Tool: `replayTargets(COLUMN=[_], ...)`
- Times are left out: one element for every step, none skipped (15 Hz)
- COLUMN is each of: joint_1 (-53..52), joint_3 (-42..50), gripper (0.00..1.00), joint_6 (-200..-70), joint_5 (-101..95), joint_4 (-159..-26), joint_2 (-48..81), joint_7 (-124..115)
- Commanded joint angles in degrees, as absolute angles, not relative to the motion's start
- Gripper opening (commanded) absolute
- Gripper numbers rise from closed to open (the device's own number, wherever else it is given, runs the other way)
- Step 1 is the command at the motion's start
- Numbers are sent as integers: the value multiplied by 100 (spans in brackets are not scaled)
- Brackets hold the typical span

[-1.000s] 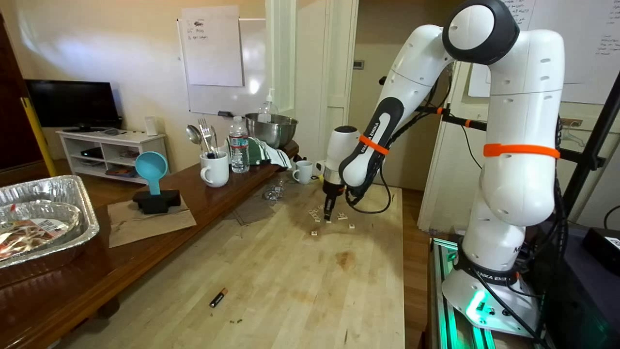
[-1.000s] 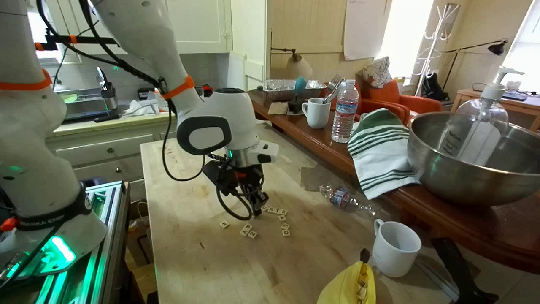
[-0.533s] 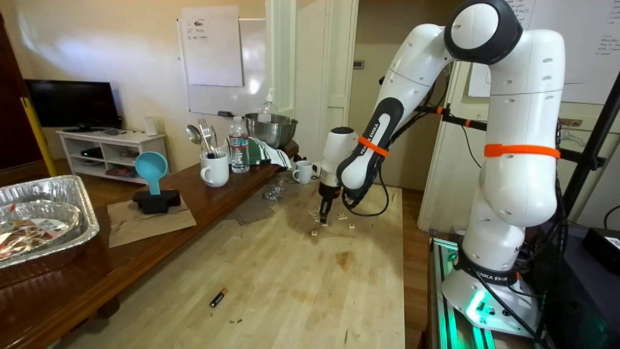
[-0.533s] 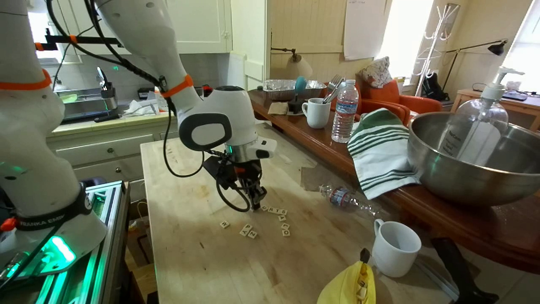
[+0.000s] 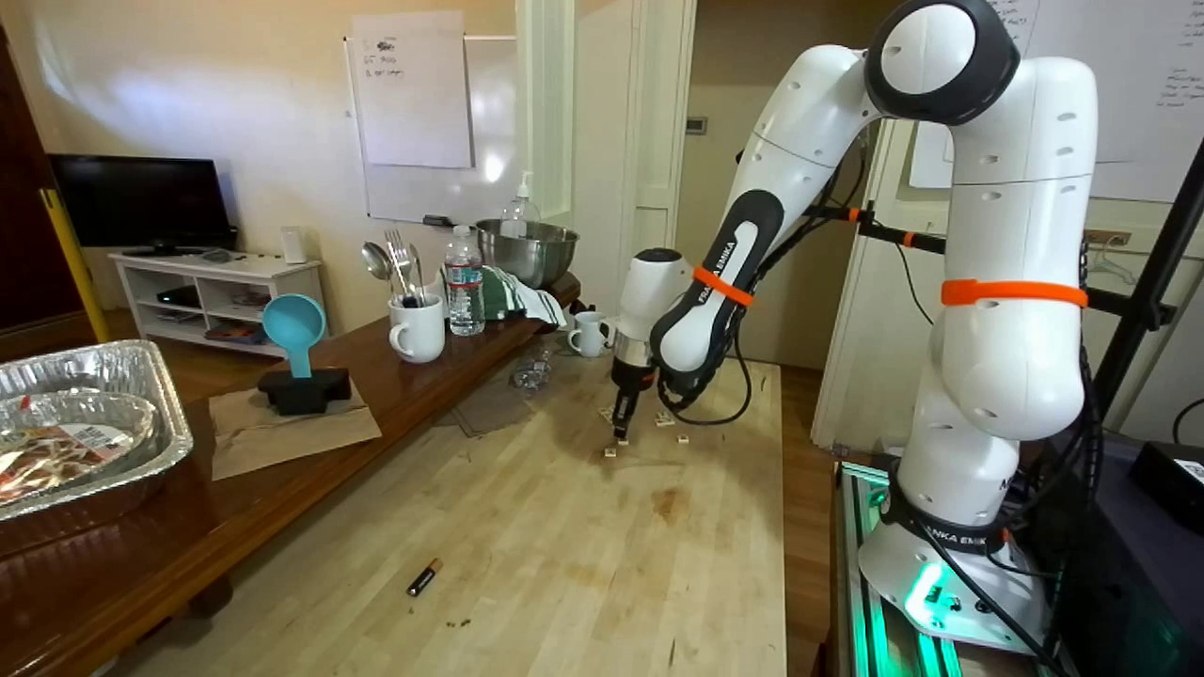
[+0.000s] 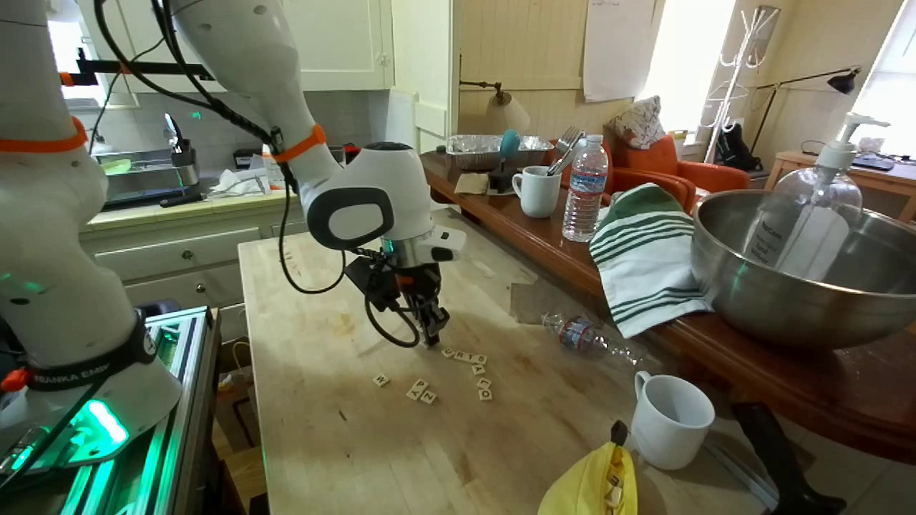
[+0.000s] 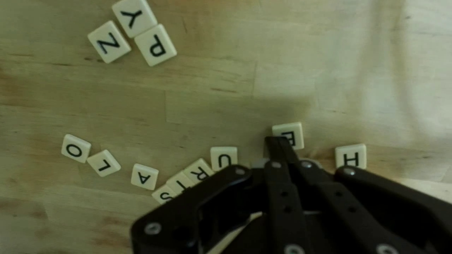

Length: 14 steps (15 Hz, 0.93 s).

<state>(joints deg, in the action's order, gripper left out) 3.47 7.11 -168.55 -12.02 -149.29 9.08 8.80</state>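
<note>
Wrist view: clenched end effector (image 7: 278, 140) in front of a letter tile (image 7: 293, 130), its character partly hidden, contact unclear.

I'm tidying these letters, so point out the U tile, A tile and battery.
U tile (image 7: 224, 157): wrist view, on its lettered face.
A tile (image 7: 144, 176): wrist view, on its lettered face.
Battery (image 5: 422, 579): in an exterior view, on its dark casing.

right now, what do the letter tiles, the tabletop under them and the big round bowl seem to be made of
Letter tiles: likely smooth plastic, going by the even cream faces and softened corners; coated wood remains possible.
Tabletop: wood, with a worn, fairly dull finish; pale grain and joined strips show.
Big round bowl: apparently stainless steel, softly shiny, judging by its grey sheen and blurred reflections.
</note>
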Motion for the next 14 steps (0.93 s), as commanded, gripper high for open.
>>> replayTargets(joint_1=[197,187,169,152,131,117,108,101,97,92,88,86,82,79], joint_3=[580,570,577,575,588,592,589,586,579,572,566,558,553,546], gripper=[0,0,0,0,0,0,0,0,0,0,0,0,0,0], joint_6=[-16752,-16765,-16784,-16804,-16810,-16828,-16828,-16832,-16829,-16838,-16840,-16834,-16836,-16831], joint_5=[-1140,-1137,-1157,-1163,-1180,-1182,-1171,-1167,-1159,-1151,-1145,-1138,-1132,-1128], joint_4=[-14881,-14862,-14841,-14824,-14793,-14779,-14760,-14748,-14738,-14730,-14723,-14717,-14712,-14708], joint_2=[1234,1252,1272,1291,1319,1336,1351,1362,1368,1376,1383,1388,1393,1398], joint_7=[535,497,446,398,342,298,269,245,223,204,190,178,161,156])
